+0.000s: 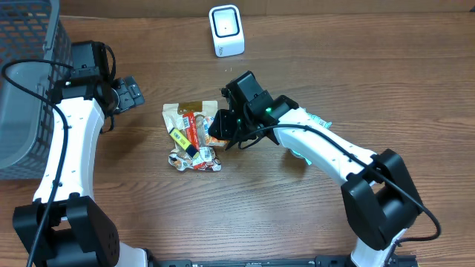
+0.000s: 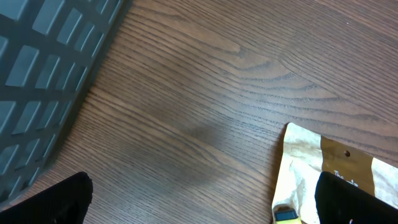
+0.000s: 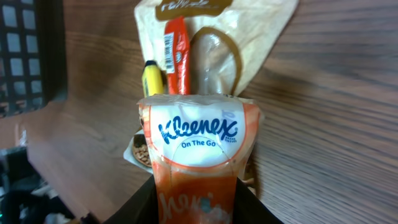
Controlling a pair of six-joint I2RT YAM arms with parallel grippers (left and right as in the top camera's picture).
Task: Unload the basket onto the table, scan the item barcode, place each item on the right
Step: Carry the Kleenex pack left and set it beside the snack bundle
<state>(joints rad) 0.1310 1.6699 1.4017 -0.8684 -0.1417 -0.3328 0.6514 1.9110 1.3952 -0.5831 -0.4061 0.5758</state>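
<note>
The wooden tabletop [image 1: 297, 215] is lying bare behind the right gripper [image 1: 223, 132] and out to its near side, giving the widest free room there. Another open strip is running between this gripper and the far edge. The grey mesh basket [image 1: 26, 81] is standing close to the left of the left gripper [image 1: 132, 94], its wall closing off that side.

The left gripper is holding its jaws wide apart with nothing between them, hovering over bare wood. The tan pouch [image 1: 185, 111] is lying a little to the right of it. The right gripper is clamping a Kleenex tissue pack [image 3: 199, 140], with the pack sticking out past its fingertips.

Just beyond the pack, a small pile is crowding the way forward. The tan pouch is lying flattest, an orange bar [image 3: 175, 56] with a barcode is resting on it, and a yellow item [image 3: 152, 78] is sitting just beside the bar. A crumpled wrapper [image 1: 194, 159] is lying at the pile's near end.

The white scanner [image 1: 225, 30] is standing well apart from the right gripper, near the far edge.

The surface is showing dark, even wood grain.
</note>
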